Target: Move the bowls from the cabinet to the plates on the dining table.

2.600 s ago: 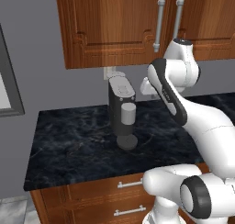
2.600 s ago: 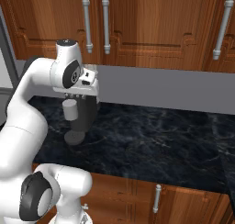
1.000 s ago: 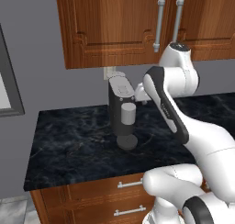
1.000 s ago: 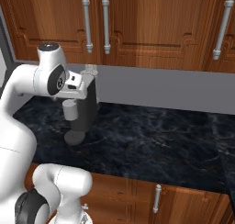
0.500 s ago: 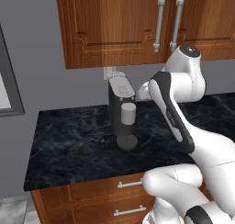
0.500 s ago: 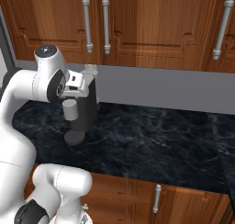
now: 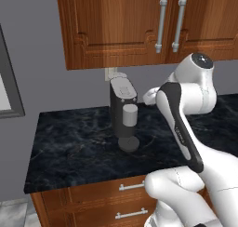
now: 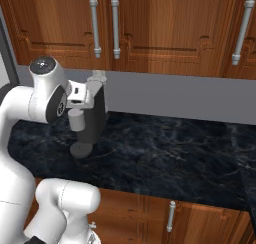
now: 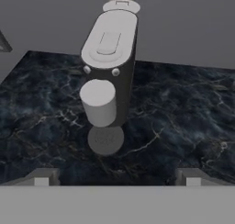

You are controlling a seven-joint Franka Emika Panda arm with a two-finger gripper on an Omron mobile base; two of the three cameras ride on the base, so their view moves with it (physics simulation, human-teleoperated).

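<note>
- pincer (image 9: 117, 177) wide, empty, above black marble bench (image 9: 183, 117)
- coffee machine (image 9: 112, 58) straight ahead on bench
- cabinet (image 7: 139, 26) doors closed overhead

Reddish-brown wood cabinet (image 7: 116, 28), silver handles (image 7: 161, 23); black pale-veined marble counter (image 7: 74, 151); dark coffee machine (image 9: 112, 67), grey top.

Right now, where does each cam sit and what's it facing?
Left base view: behind-left of the arm, facing the coffee machine and cabinet; arm at right.
Right base view: behind-right, same coffee machine and black marble counter; arm at left.
Hand view: above the counter, looking down at the coffee machine; open end effector fingertips at bottom.
</note>
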